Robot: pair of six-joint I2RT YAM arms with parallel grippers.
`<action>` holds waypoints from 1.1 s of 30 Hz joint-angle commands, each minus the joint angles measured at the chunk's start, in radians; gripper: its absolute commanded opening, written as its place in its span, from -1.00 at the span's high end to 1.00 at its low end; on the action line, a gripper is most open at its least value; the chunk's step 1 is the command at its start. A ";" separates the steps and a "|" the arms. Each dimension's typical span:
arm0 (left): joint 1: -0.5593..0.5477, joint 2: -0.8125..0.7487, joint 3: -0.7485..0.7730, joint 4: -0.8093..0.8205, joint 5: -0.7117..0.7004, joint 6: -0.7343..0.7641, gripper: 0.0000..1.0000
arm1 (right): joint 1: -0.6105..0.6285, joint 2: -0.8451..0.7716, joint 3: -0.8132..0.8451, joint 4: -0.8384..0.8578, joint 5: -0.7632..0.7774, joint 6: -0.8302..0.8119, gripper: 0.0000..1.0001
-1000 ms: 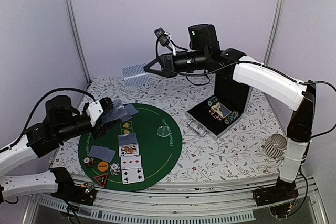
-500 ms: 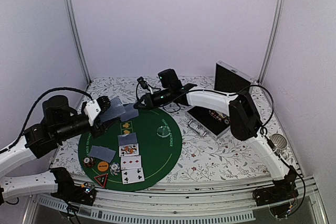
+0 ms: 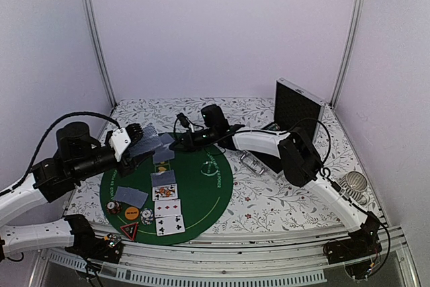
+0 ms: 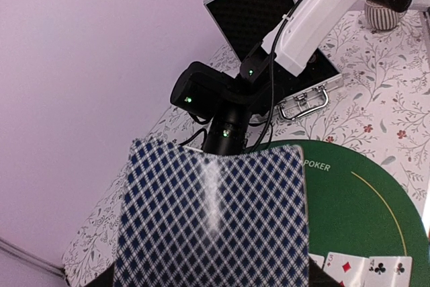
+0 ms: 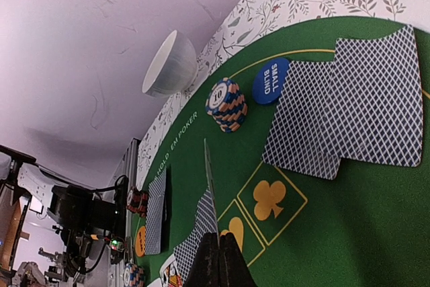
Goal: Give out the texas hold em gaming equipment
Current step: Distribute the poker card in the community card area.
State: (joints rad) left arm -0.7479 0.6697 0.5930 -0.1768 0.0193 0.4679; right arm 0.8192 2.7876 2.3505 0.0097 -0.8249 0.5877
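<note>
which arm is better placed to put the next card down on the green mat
Right. The right gripper is shut on a single card over the green mat, near two face-down cards. The left gripper only holds the deck, off at the mat's left edge.

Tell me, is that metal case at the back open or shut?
Open. The case has its lid standing upright, the dark lining inside facing the green mat.
</note>
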 commanded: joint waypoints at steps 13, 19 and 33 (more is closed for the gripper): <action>-0.008 0.005 -0.002 0.028 0.013 -0.002 -0.09 | 0.031 0.120 0.083 0.071 0.000 0.087 0.98; -0.008 0.005 -0.002 0.027 0.014 -0.002 -0.09 | 0.037 0.123 0.084 0.012 0.014 0.059 0.98; -0.009 0.002 -0.002 0.026 0.016 -0.004 -0.09 | 0.036 0.070 0.064 -0.054 0.040 -0.008 0.70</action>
State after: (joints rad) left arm -0.7483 0.6746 0.5930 -0.1768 0.0204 0.4675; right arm 0.8509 2.8830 2.4172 0.0238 -0.8135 0.6201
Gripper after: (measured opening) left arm 0.548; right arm 0.129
